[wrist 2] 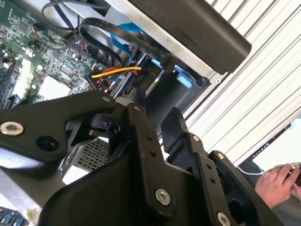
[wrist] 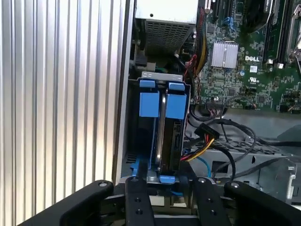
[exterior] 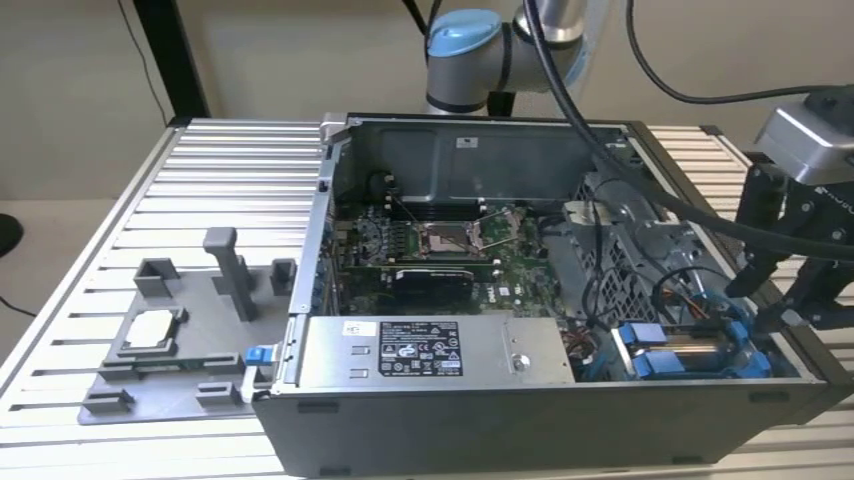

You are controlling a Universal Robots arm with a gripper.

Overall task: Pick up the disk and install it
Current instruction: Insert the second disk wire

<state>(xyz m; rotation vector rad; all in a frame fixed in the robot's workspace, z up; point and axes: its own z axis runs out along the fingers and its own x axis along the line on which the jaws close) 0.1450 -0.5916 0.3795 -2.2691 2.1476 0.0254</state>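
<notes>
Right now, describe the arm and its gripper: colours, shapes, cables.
The arm is silver tubing with a light-blue joint cap; black cables trail along it. A grey box sits at its wrist. The gripper is black, with jointed linkage fingers dotted with silver screws.

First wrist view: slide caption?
Gripper poised at the blue-framed disk seated in the case's drive bay.

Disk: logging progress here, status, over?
Gripper over the drive bay, fingers open, not yet around the disk. Disk on edge in the bay, blue carrier showing. Cables right beside it.
</notes>
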